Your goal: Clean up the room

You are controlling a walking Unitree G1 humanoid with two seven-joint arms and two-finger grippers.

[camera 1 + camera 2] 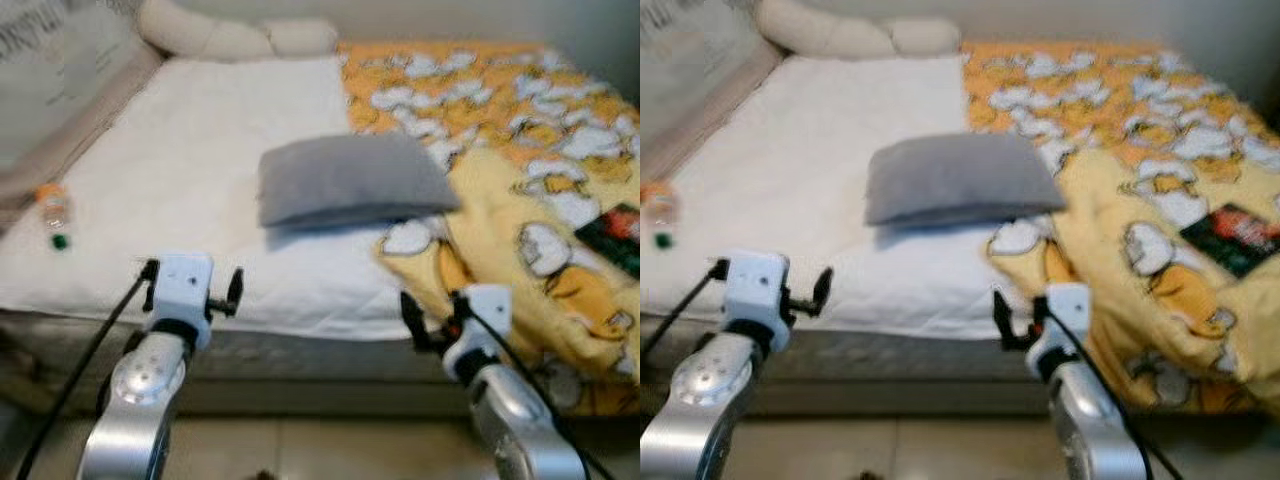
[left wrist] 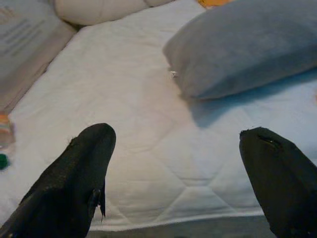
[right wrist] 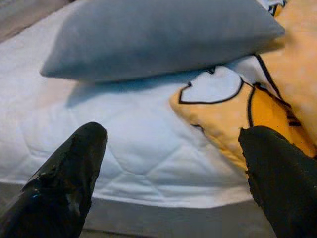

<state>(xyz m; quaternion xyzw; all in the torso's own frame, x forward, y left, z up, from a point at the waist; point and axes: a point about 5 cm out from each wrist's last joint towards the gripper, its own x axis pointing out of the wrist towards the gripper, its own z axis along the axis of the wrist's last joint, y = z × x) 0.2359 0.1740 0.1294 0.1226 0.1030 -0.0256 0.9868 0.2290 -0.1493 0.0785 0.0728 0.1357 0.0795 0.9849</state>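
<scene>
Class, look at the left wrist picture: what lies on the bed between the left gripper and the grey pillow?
Just bare white quilted sheet. Between the open left gripper and the grey pillow, nothing rests on it.

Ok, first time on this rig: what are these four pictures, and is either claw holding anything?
The two wide pictures come from the robot's head, looking down at a bed. The silver arms at the bottom are its own. The other two look along each wrist, between two black fingers. The left claw and right claw are both open, holding nothing, short of the bed's edge. On the white sheet lie a grey pillow, a yellow cartoon blanket and a small bottle.
</scene>
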